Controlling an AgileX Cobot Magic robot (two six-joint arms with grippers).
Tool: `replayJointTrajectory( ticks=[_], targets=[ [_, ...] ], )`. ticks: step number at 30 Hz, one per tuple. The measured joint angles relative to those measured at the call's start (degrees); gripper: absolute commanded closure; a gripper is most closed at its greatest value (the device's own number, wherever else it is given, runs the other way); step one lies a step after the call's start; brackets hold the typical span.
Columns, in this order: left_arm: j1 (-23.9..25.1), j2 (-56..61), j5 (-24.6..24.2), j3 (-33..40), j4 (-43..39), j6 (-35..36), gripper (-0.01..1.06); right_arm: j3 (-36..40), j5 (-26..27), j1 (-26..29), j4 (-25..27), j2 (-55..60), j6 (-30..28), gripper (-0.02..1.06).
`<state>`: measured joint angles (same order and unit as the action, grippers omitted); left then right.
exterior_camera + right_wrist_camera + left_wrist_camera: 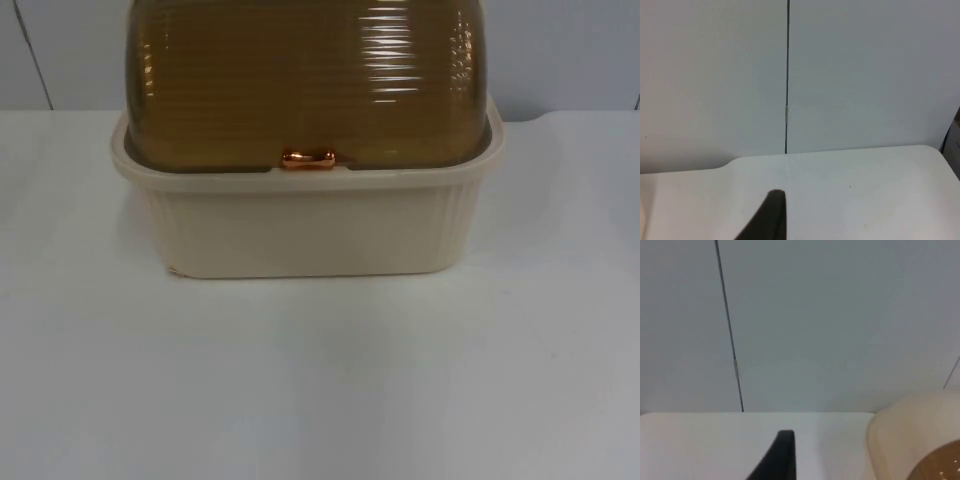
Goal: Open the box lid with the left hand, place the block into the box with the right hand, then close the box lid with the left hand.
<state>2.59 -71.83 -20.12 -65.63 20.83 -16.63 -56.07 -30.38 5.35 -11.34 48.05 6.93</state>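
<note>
1. Centrally, in the top view, a cream box (305, 225) with a ribbed front wall sits on the white surface (320, 380), set toward the far edge, close to the grey partition wall (560, 50).
2. Box lid (300, 80) – translucent amber-brown, domed, horizontally ribbed – is down, seated inside the cream rim. Glare streaks on its right shoulder.
3. Small copper-coloured handle (308, 158) sits at the middle of the lid's front edge, right where lid meets rim.
4. Left wrist view: a black fingertip (775, 460) of the left pincer stands over the white surface, with the box's cream corner (905, 435) off to one side and a sliver of the amber lid (940, 465) beneath it. Fingertip and box are apart, not touching. One finger visible, so whether the left pincer is apart or together – cannot tell.
5. Behind it, the partition wall with a dark vertical seam (730, 340) running down to the surface edge.
6. Right wrist view: a black fingertip (767, 217) of the right pincer over bare white surface (865, 190); nothing between it and the wall. Again one finger in sight; spread of the right pincer cannot be told.
7. Partition wall in this view carries its own dark vertical seam (787, 75). The surface's far edge shows a rounded step on one side and a rounded corner on the other.
8. Surface in front of the box is plain white, lit evenly, with a soft shadow under the box's base.
</note>
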Motion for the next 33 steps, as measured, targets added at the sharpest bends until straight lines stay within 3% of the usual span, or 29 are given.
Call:
replayJointTrajectory(
  ticks=[4, 10, 14, 18, 24, 27, 30, 33],
  targets=[
    [0.0, 1.05, 0.48, 0.0, 1.15, 0.0, 0.02, 0.0, -0.64, 0.0, 0.0, 0.0, 1.25, 0.01],
    [0.0, 2.81, 5.95, 0.0, 1.9, 0.0, 0.02, 0.0, -1.38, 0.0, -2.03, 0.0, 2.0, 0.01],
    [0.0, 3.42, 4.74, 0.0, 3.08, 0.0, 0.02, 0.0, -1.78, 0.0, -2.15, 0.0, 2.44, 0.01],
    [-0.18, 4.0, -3.69, 0.0, 1.25, -0.54, 0.02, 0.0, -5.35, 0.0, -2.24, 0.0, 2.73, 0.01],
    [-3.8, 10.49, -8.82, 0.14, -1.67, -3.42, 0.02, 1.16, -8.74, 0.0, -2.24, -2.78, 2.63, 0.01],
    [-6.34, 19.11, -12.45, 0.14, -3.73, -2.79, 0.02, 3.24, -9.38, 0.0, -2.67, -9.31, 2.04, 0.01],
    [-6.61, 24.82, -14.84, 0.14, -4.36, -2.12, 0.02, 4.8, -10.74, 0.0, -2.38, -15.22, -0.75, 0.01],
    [-6.61, 33.46, -18.67, 0.14, -5.03, -1.64, 0.02, 5.48, -14.28, 0.0, 1.99, -24.56, -7.77, 0.01]
  ],
)
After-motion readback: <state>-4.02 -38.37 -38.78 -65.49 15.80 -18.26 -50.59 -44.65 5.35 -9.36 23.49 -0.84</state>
